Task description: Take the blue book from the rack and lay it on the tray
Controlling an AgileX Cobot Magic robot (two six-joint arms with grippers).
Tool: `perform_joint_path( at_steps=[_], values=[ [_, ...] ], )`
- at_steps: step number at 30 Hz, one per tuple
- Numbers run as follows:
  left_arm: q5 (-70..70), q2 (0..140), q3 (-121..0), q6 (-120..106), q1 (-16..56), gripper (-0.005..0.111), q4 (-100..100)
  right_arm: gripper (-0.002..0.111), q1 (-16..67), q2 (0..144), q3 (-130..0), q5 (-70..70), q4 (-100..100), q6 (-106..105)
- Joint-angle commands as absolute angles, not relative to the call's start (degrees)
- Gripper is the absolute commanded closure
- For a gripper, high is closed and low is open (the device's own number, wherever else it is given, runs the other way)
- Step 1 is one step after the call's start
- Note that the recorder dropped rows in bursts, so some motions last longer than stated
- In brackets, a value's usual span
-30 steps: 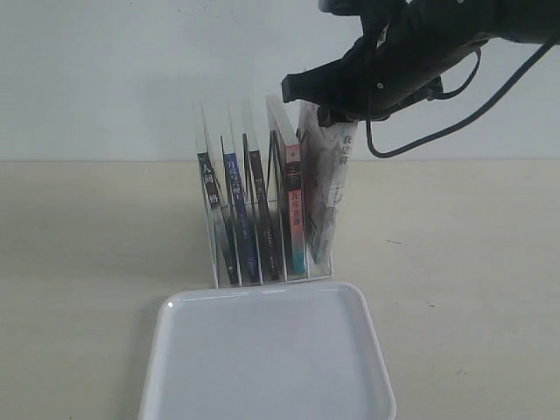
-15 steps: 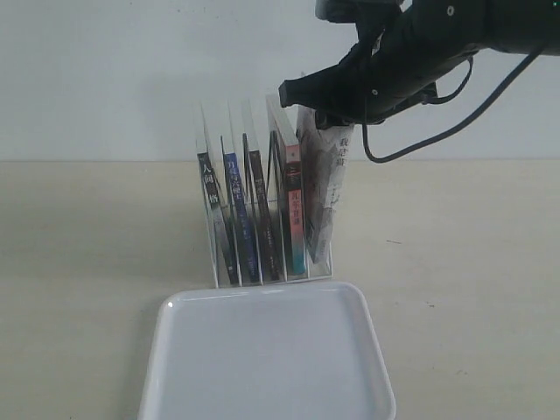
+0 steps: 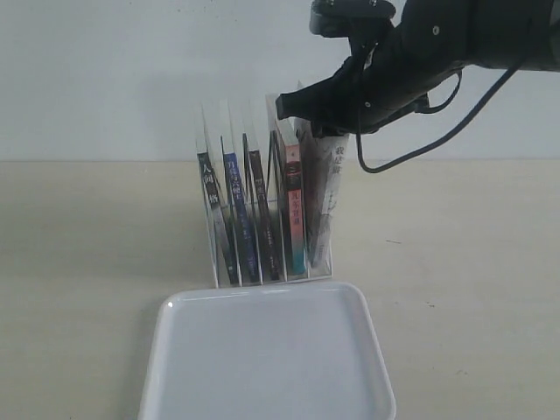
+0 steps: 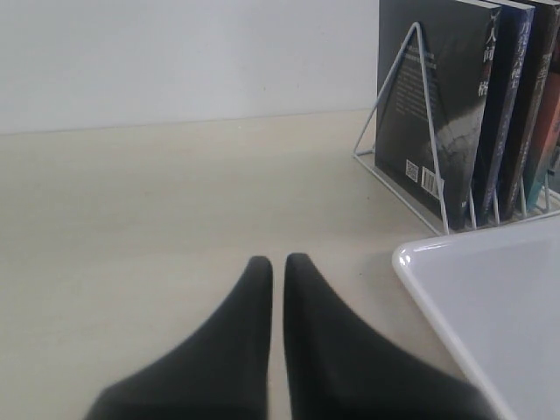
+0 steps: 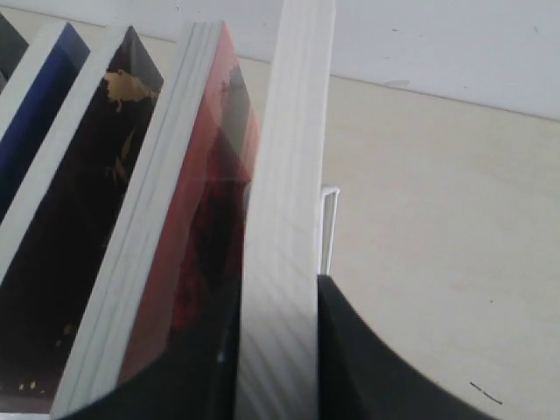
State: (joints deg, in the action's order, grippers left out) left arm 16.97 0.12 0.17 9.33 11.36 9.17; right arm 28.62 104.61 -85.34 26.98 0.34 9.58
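The blue book (image 3: 234,210) stands second from the left in the clear rack (image 3: 213,131); its narrow blue spine (image 4: 513,105) also shows in the left wrist view and its cover edge (image 5: 35,122) in the right wrist view. My right gripper (image 3: 308,112) is above the rack's right end, shut on the top of a pale grey book (image 3: 327,197), whose white page edge (image 5: 284,210) sits between the fingers (image 5: 367,367). The white tray (image 3: 262,359) lies in front of the rack. My left gripper (image 4: 277,262) hangs shut and holds nothing, low over the table beside the tray corner (image 4: 411,258).
Other books in the rack are a black-spined one (image 3: 208,188) at the far left, a dark one (image 3: 259,201) and a red-and-teal-spined one (image 3: 294,206) next to the pale book. A black cable (image 3: 437,131) hangs from the right arm. A white wall stands behind.
My right gripper has shifted a little to the left with the pale grey book, whose top has swung closer to the red-and-teal book and now stands more upright. The blue book has not moved.
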Motion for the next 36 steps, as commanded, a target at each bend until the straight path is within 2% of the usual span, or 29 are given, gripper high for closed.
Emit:
perform_joint_path(
  at_steps=[1, 3, 5, 15, 21, 26, 29, 36],
  values=[
    [16.80, 0.00, 0.00, 9.11, 11.19, 0.103, 9.01, 0.082, 28.57, 104.56, -85.83, 23.73, -0.31, 10.01],
    [16.80, 0.00, 0.00, 9.11, 11.19, 0.103, 9.01, 0.068, 28.57, 104.69, -85.83, 23.73, -0.31, 10.53],
    [16.80, 0.00, 0.00, 9.11, 11.19, 0.103, 9.01, 0.065, 28.57, 104.69, -85.83, 23.83, -0.31, 10.51],
    [16.80, 0.00, 0.00, 9.11, 11.19, 0.103, 9.01, 0.065, 28.57, 103.55, -85.83, 25.33, 0.00, 10.51],
    [16.80, 0.00, 0.00, 9.11, 11.19, 0.103, 9.01, 0.065, 28.57, 96.59, -86.07, 27.00, 0.00, 10.51],
    [16.80, 0.00, 0.00, 9.11, 11.19, 0.103, 9.01, 0.065, 28.70, 91.96, -89.95, 34.60, 0.00, 10.51],
    [16.80, 0.00, 0.00, 9.11, 11.19, 0.103, 9.01, 0.065, 29.73, 92.06, -93.34, 41.01, -0.50, 9.95],
    [16.80, 0.00, 0.00, 9.11, 11.19, 0.103, 9.01, 0.065, 33.87, 95.34, -93.44, 38.13, -0.51, 9.64]
  ],
)
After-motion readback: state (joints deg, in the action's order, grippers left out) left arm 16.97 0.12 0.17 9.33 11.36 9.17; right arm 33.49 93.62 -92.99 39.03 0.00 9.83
